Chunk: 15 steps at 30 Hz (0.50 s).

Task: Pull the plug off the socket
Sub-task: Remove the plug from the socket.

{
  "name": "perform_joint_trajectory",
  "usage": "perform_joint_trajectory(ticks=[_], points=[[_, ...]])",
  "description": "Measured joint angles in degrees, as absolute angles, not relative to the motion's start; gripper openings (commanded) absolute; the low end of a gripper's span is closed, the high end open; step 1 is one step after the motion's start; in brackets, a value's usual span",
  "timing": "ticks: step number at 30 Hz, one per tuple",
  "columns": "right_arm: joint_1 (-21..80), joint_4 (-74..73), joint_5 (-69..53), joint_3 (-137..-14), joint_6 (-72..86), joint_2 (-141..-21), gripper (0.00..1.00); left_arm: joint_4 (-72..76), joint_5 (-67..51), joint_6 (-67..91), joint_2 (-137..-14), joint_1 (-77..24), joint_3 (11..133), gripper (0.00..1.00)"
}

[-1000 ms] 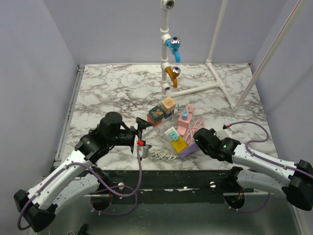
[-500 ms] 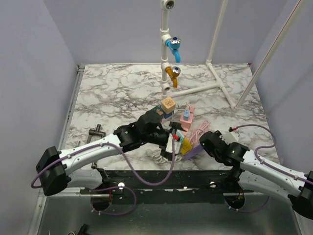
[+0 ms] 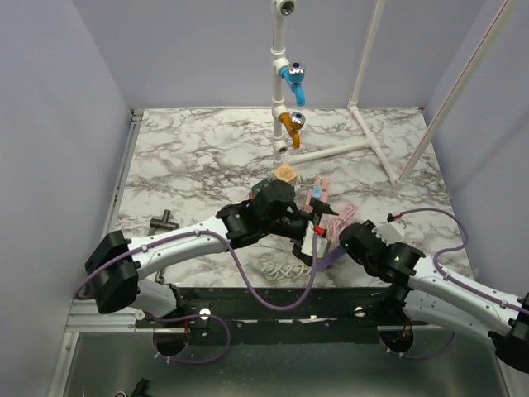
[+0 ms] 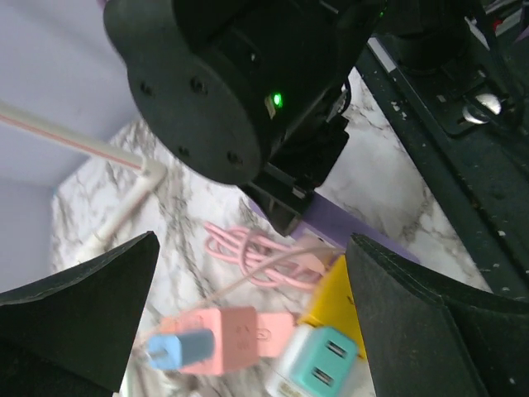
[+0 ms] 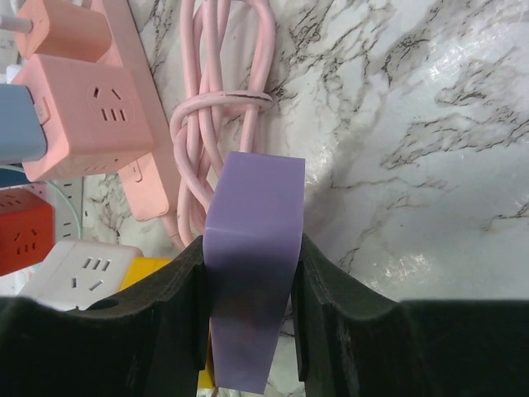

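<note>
Right gripper (image 5: 250,285) pinches purple socket strip (image 5: 254,198), bracing it. Left gripper (image 4: 252,273) spread wide above yellow plug (image 5: 153,271), at strip's 10 o'clock; plug ungripped, apparently still seated.

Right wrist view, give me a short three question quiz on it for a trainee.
1. True or false: the right pincer is shut on the purple rectangular plastic block.
2. What lies just beyond that block? A, a coiled pink cable; B, a green sponge; C, a metal spoon.
3. Fill in: in the left wrist view, the left pincer stands ____.
Key: 1 true; 2 A; 3 open.
</note>
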State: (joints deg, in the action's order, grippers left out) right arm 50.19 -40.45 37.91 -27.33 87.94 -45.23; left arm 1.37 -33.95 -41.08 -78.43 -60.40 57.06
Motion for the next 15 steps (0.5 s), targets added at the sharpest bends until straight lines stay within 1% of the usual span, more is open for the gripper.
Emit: perform_joint_trajectory(ticks=[5,7,9,12,15], points=[[50.19,-41.19,38.65,-27.33,84.99,-41.82,0.01,-3.68,-35.40,-54.22,-85.58,-61.71,64.93,0.99],[50.19,-41.39,39.03,-27.29,83.55,-40.51,0.01,-5.56,-35.48,-57.32,-87.33,-61.60,65.91,0.99],[50.19,-41.43,39.29,-27.24,82.08,-39.46,0.01,-10.44,-36.38,-60.97,-88.07,-60.80,66.11,0.99],[50.19,-41.30,39.64,-27.24,80.60,-39.16,0.01,-16.25,-38.11,-65.84,-86.15,-59.53,65.19,0.99],[50.19,-41.04,39.70,-27.24,79.26,-39.18,0.01,-21.58,-39.53,-70.78,-79.99,-58.28,61.10,0.98]])
